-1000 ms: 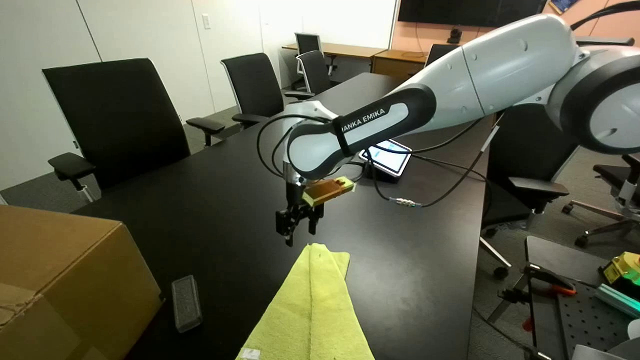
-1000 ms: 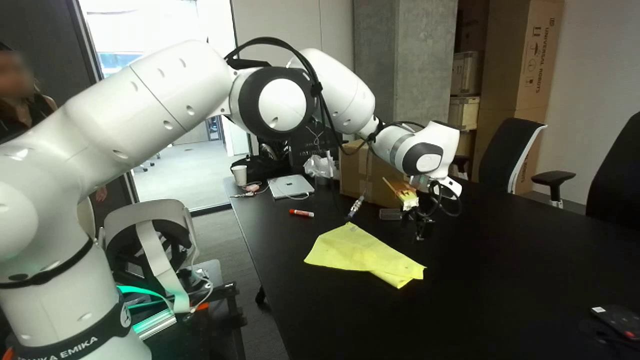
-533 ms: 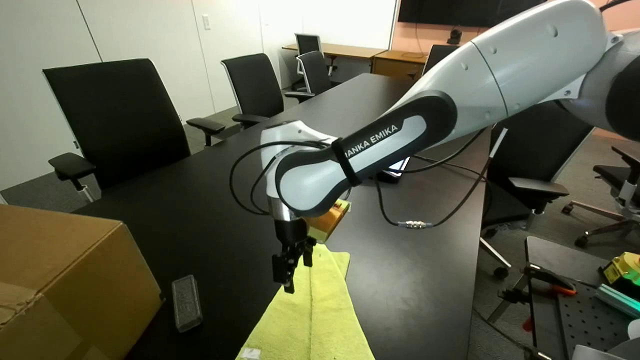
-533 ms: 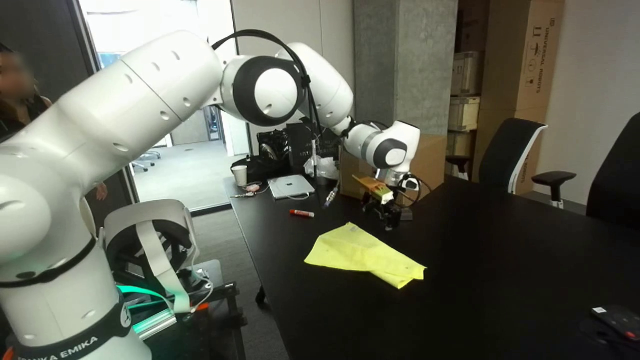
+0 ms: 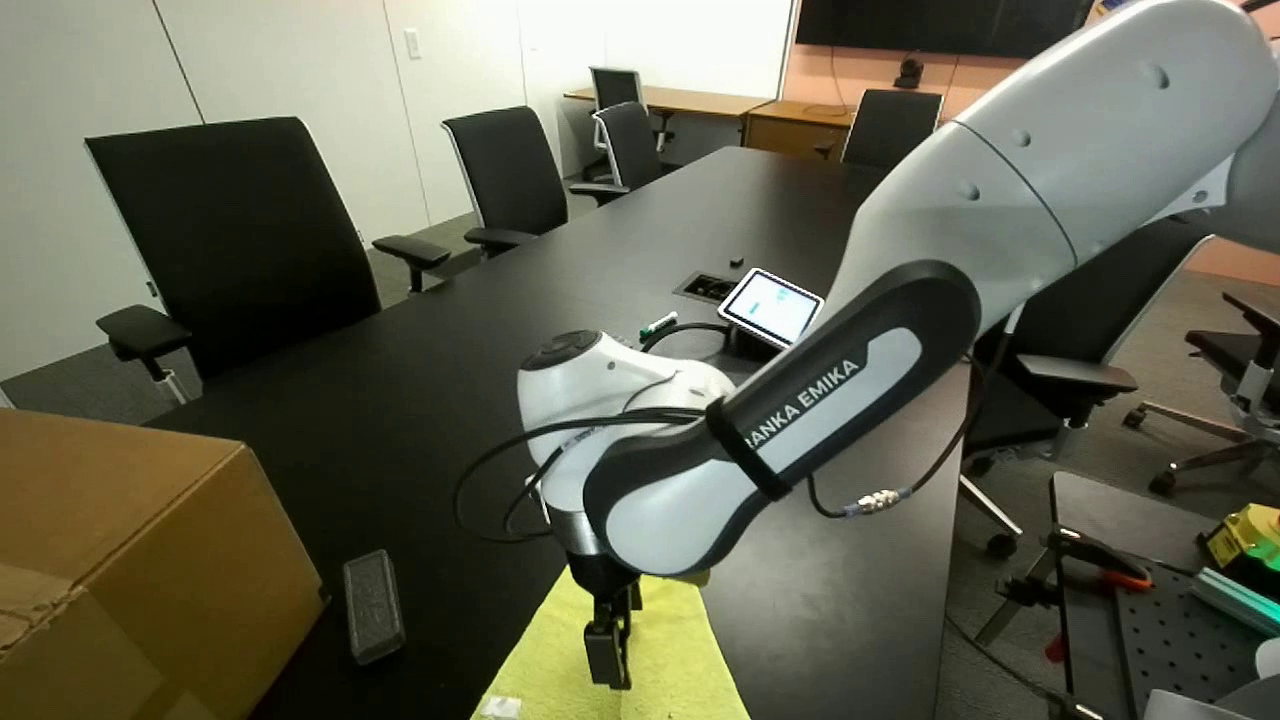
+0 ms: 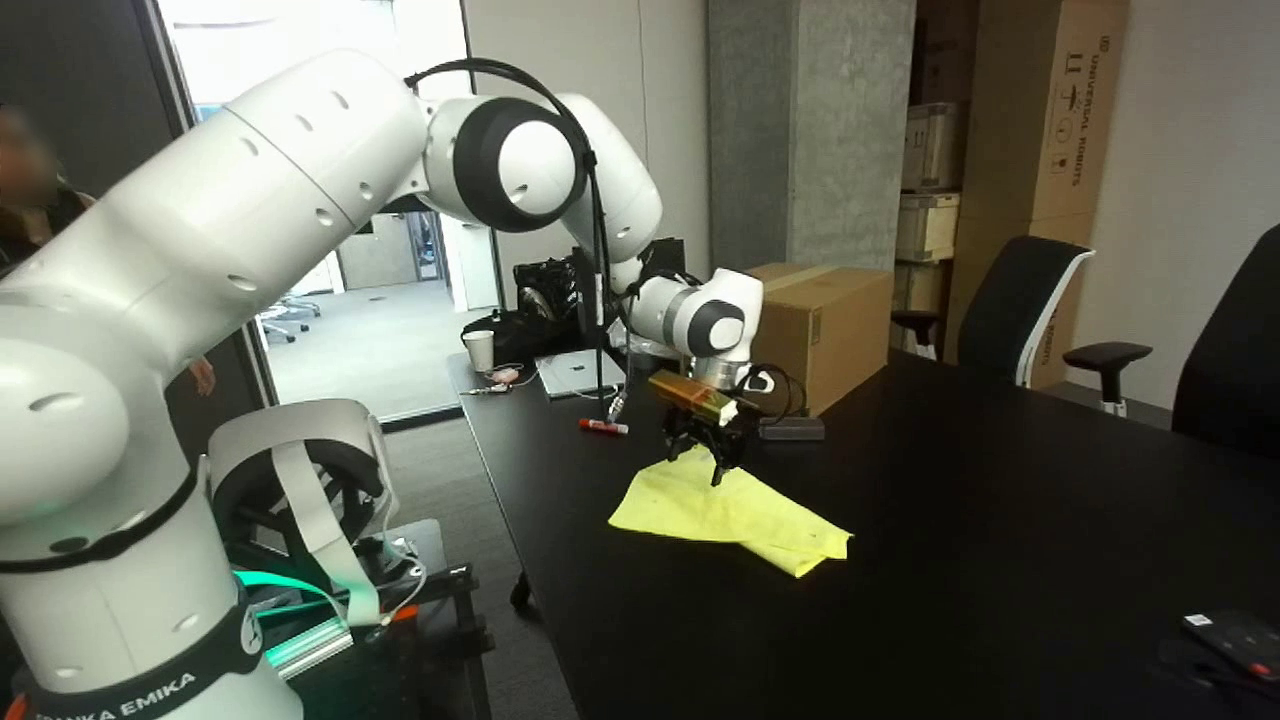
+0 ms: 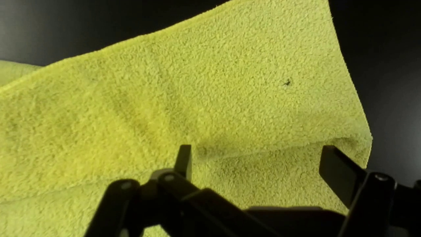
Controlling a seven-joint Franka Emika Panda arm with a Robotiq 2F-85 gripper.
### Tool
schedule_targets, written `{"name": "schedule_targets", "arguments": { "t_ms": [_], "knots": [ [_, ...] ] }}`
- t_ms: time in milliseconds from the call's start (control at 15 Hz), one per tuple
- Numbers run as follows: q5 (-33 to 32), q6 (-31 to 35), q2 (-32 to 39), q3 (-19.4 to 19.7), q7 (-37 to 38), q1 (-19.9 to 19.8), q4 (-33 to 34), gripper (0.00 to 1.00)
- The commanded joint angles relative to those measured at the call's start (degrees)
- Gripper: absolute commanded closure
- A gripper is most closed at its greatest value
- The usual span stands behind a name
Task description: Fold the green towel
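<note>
Your gripper (image 7: 258,159) is spread wide, holding nothing, over the green towel (image 6: 680,508) on the table (image 6: 950,570); contact unclear; close too high and you likely pinch air, too low and you may drag cloth; long axis runs roughly lengthwise along the table, narrow end pointing away from the laptop (image 6: 572,370).

The arm (image 5: 890,350) is bent, its end effector (image 7: 257,158) pointing down, fingers (image 7: 340,177) spread apart
</note>
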State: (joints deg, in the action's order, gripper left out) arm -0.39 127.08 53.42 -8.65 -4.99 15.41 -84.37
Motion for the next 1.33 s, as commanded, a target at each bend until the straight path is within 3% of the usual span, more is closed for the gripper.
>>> {"name": "schedule_targets", "arguments": {
  "t_ms": [0,333,667,933,1267],
  "knots": [
    [-0.2,10.98,-4.83,-0.57,3.59,1.26,-11.01,0.0],
    [-0.02,23.09,-8.94,0.68,12.66,4.53,-22.04,0.0],
    [-2.69,24.78,-17.54,4.34,19.2,8.42,-32.09,0.0],
    [-4.78,24.08,-19.45,5.54,21.89,9.93,-34.5,0.0],
    [-6.15,25.29,-16.67,5.77,24.5,11.18,-33.02,0.0]
  ]
}}
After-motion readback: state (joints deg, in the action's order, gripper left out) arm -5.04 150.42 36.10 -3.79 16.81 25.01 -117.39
